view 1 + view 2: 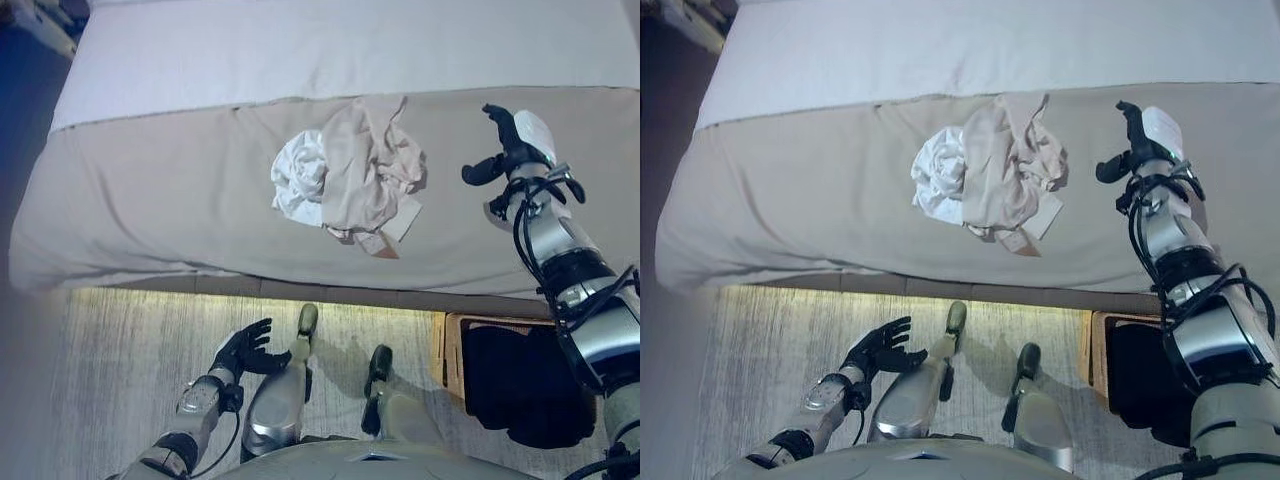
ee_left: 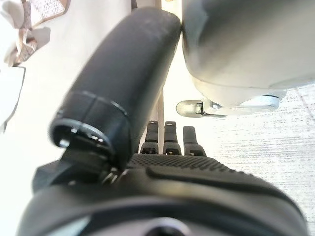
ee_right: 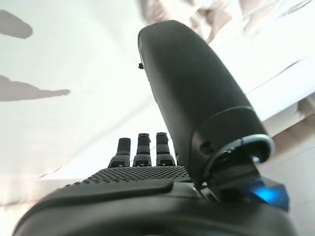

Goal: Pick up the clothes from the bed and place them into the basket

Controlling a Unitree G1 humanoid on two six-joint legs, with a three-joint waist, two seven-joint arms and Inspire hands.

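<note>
A crumpled pile of clothes lies on the beige bed (image 1: pixel 150 200) near its front edge: a white garment (image 1: pixel 298 178) on the left and a beige garment (image 1: pixel 365 175) on the right. My right hand (image 1: pixel 510 145) hovers over the bed to the right of the pile, open and holding nothing, fingers (image 3: pixel 142 150) straight. My left hand (image 1: pixel 245 350) hangs low over the floor in front of the bed, open and empty. The wooden basket (image 1: pixel 452 350) stands on the floor at the lower right, with a dark garment (image 1: pixel 520 385) inside it.
A lighter sheet (image 1: pixel 350 45) covers the far half of the bed. Pale carpet (image 1: pixel 110 370) runs along the bed's front. A dark strip of floor (image 1: pixel 20 110) lies to the left of the bed.
</note>
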